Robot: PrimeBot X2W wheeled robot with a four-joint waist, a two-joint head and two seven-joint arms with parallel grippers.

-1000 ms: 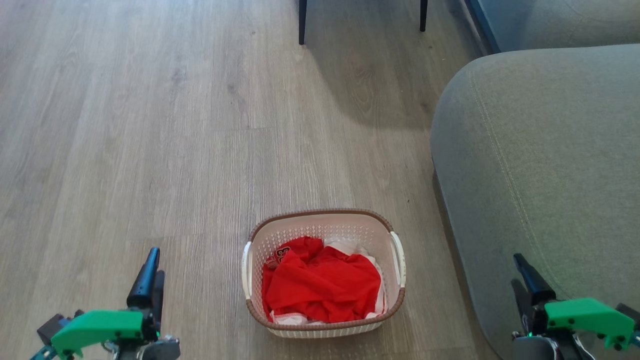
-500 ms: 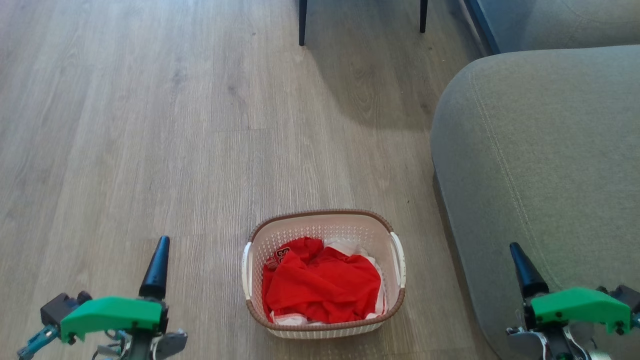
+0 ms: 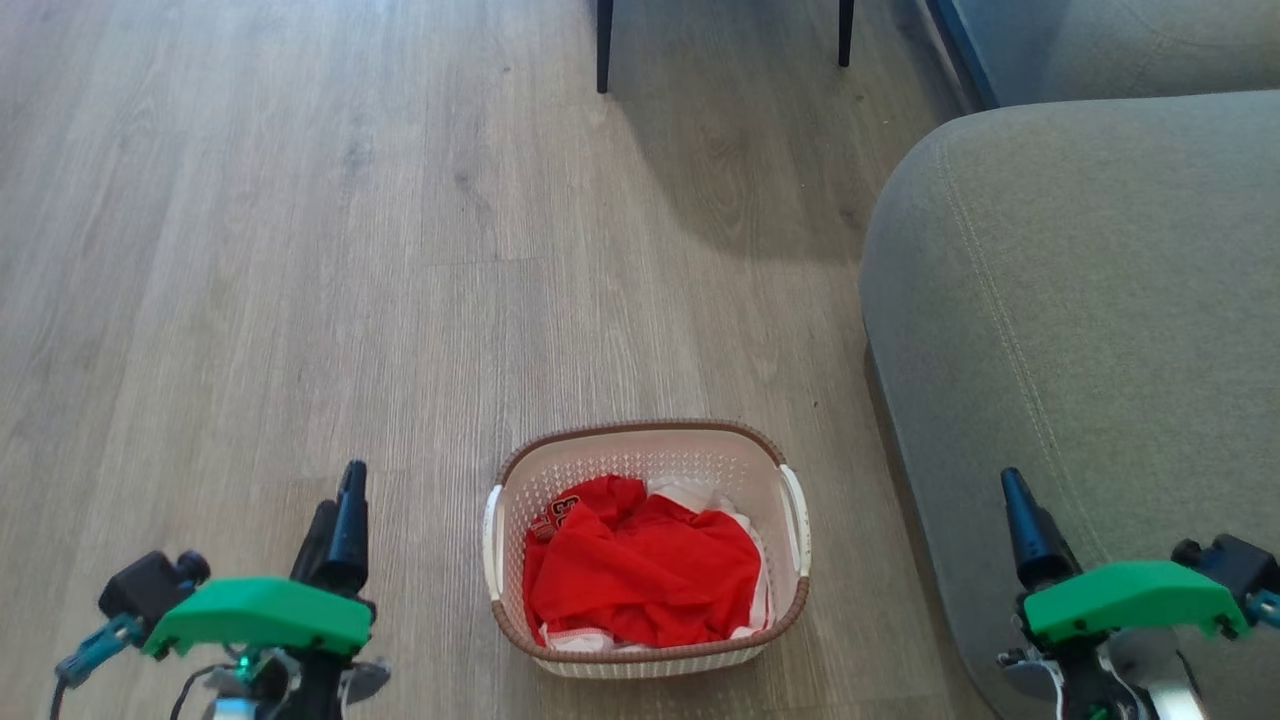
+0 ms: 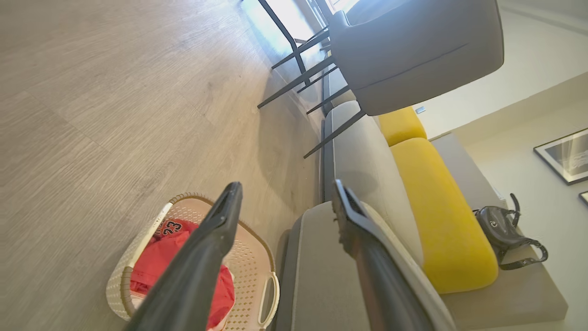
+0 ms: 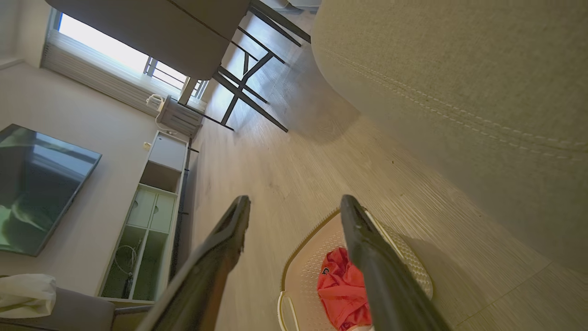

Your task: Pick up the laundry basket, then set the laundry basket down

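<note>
**Left fingers (image 3: pixel 340 525) and right fingers (image 3: pixel 1030 540) edge up beside the laundry basket (image 3: pixel 640 427)**

Both pairs sit higher in the head view than a second ago, and the left pair has also drawn closer to the basket. The basket itself has not shifted. Each pair stands spread wide and holds nothing.

The laundry basket rests on the pale wood-plank floor (image 3: pixel 300 250), between the two arms and near the rounded end of a grey sofa (image 3: pixel 1080 300). A red garment (image 3: pixel 640 570) lies crumpled inside it over something white.

Beyond the basket, dark chair legs (image 3: pixel 603 45) stand on the planks, and a soft shadow falls across the floor toward the sofa.

In the left wrist view the sofa carries yellow cushions (image 4: pixel 436 211). A black handbag (image 4: pixel 503 230) rests on the grey surface beyond them, and a framed picture (image 4: pixel 562 156) hangs on the wall.

The right wrist view takes in a dark television screen (image 5: pixel 36 188), a low open shelf unit (image 5: pixel 147 216) and a bright window (image 5: pixel 105 46).
</note>
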